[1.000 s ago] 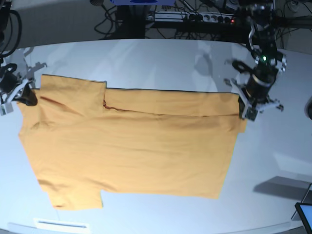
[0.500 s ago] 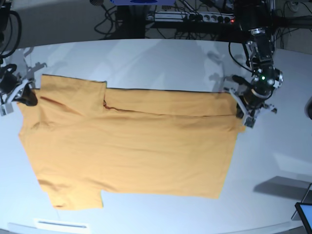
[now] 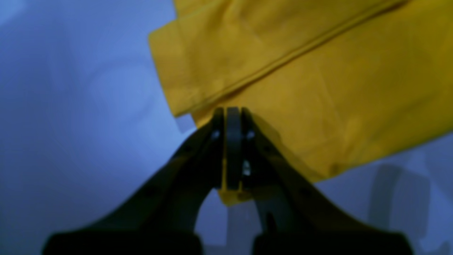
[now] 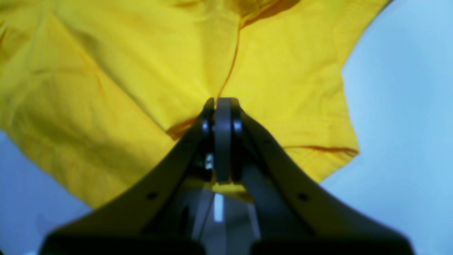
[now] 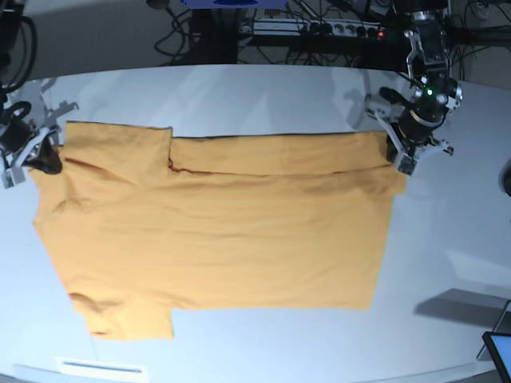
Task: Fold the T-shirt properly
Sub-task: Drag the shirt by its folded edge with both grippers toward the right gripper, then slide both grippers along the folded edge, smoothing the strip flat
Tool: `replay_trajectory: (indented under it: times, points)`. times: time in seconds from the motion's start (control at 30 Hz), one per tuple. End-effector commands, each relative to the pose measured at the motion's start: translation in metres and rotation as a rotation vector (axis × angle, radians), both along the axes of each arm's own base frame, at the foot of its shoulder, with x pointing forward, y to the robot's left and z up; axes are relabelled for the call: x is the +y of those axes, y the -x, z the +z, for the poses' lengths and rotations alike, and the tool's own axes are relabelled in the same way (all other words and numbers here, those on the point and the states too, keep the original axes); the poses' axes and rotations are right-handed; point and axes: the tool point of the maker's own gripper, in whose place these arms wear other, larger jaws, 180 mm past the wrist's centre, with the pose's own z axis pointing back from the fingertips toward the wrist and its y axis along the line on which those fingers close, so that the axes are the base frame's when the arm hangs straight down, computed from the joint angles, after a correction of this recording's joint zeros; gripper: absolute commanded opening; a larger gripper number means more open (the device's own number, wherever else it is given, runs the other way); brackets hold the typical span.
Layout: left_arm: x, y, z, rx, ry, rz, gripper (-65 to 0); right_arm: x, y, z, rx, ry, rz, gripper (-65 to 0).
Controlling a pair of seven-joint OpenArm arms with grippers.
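Note:
The orange-yellow T-shirt (image 5: 215,231) lies spread flat on the white table (image 5: 239,96), its far edge folded over into a strip (image 5: 279,155). At the shirt's far right corner my left gripper (image 5: 397,163) is shut on the cloth. The left wrist view shows its closed tips (image 3: 232,113) pinching the T-shirt (image 3: 318,88) near a hemmed corner. My right gripper (image 5: 46,159) is shut on the far left sleeve area. In the right wrist view, its tips (image 4: 222,102) clamp the T-shirt (image 4: 124,88) at a seam. The near sleeve (image 5: 128,319) lies flat.
Cables and a power strip (image 5: 319,30) run beyond the table's far edge. A white label (image 5: 100,369) sits at the near edge. A dark screen corner (image 5: 498,351) shows at the lower right, and a shadowed patch (image 5: 467,307) lies beside it.
The left gripper moved toward the far edge with the cloth; the right one stayed in place. The folded strip stayed about as wide and the shirt's near hem slid away from the near edge.

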Motion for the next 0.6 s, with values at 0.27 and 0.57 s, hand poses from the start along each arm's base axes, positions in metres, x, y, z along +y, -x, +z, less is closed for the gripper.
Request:
replay_trajectory:
  times: [0.27, 0.57]
  points:
    - [0.023, -0.001, 0.022, -0.051, -0.052, 0.024, -64.2, -0.061, 0.109, -0.063, 0.48, 0.342, -0.02, -64.7]
    - [0.036, 0.0, 0.027, -0.05, -0.085, 0.027, -64.2, -0.073, 0.124, -0.056, 0.483, 0.368, -0.036, -64.9]
